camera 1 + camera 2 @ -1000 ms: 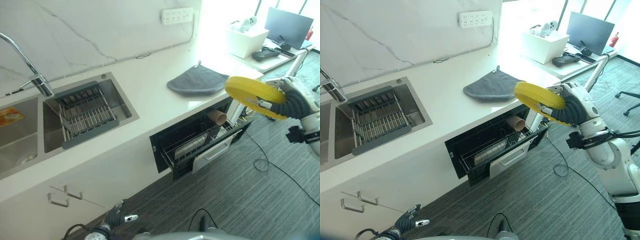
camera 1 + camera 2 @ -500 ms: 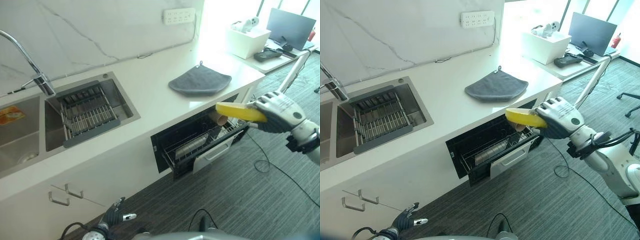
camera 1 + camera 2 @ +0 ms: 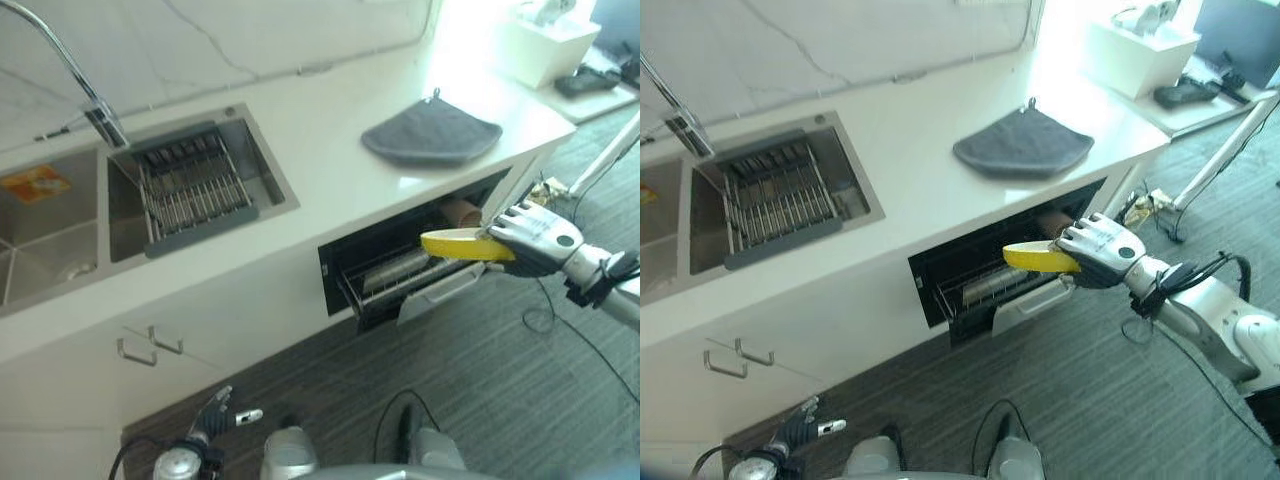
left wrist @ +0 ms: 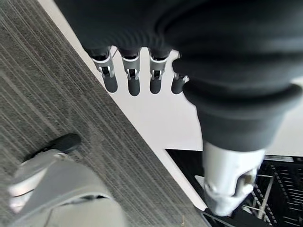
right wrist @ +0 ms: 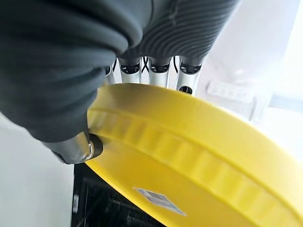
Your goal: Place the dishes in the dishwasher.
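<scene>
White counter [image 3: 330, 170] is running across the scene, with the sink [image 3: 70, 215] and its rack [image 3: 192, 188] at the left and a grey cloth [image 3: 432, 132] lying further right. Low at the left, the left hand [image 3: 215, 420] is hanging well above the carpet with straight, relaxed fingers [image 4: 134, 85], holding nothing. Under the counter the dishwasher [image 3: 400, 270] is standing open, wire basket [image 3: 385, 280] pulled out. Since a second ago the yellow plate [image 3: 462, 245] is coming down from up beside the counter edge, turning from tilted to nearly edge-on. Now it is hovering just over the basket's front, and the right hand [image 3: 535, 235] is pinching its right rim, fingers [image 5: 156, 66] above and thumb below.
</scene>
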